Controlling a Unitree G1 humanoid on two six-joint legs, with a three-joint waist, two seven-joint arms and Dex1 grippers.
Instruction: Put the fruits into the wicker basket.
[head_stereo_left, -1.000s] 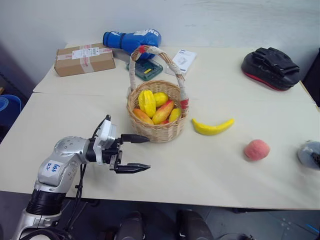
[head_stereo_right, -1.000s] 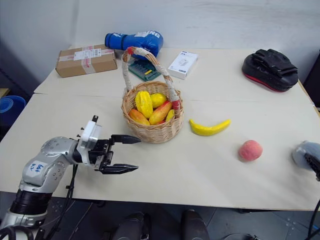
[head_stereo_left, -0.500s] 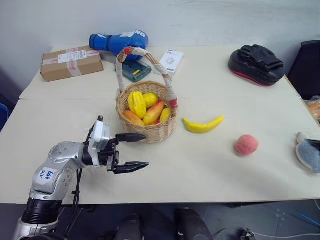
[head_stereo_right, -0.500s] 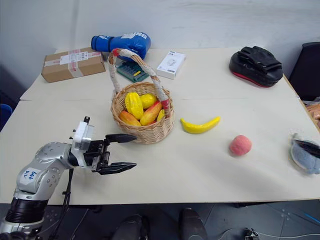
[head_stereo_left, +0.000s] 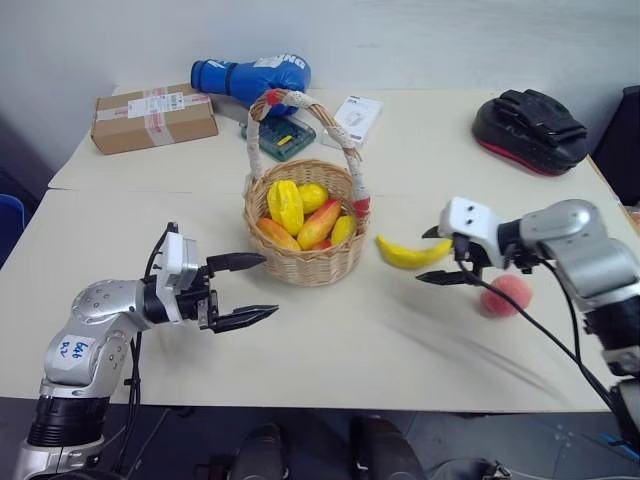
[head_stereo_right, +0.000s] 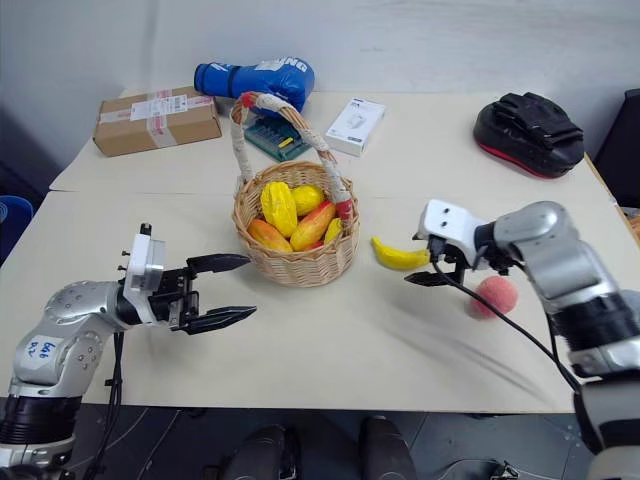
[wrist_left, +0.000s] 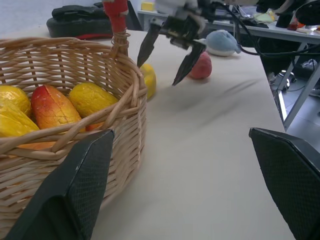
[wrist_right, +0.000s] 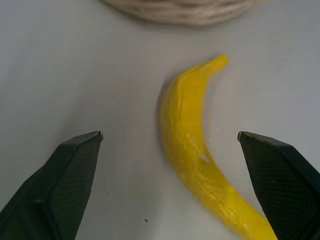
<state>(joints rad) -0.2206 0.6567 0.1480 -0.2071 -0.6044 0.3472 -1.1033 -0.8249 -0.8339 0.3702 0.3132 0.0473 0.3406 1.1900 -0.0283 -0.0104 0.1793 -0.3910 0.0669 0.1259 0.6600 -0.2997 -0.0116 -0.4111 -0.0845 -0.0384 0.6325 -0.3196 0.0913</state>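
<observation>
Beside the wicker basket (head_stereo_left: 305, 225) lay the banana (head_stereo_left: 408, 253), the right gripper (head_stereo_left: 438, 255) spread wide above it; a centred straddle seemed wise. Left gripper (head_stereo_left: 243, 291) hung spread, empty.

The room is evenly and softly lit from overhead, and the pale table (head_stereo_left: 300, 350) shows no harsh glare. Shadows are faint: a soft one hugs the basket (head_stereo_left: 305, 235) at its base, and a smeared grey streak lies on the table under the right arm. The right gripper (head_stereo_left: 447, 257) looks slightly blurred. Close up, the banana (wrist_right: 197, 160) is soft at its edges, and the basket rim beyond it is out of focus.
</observation>
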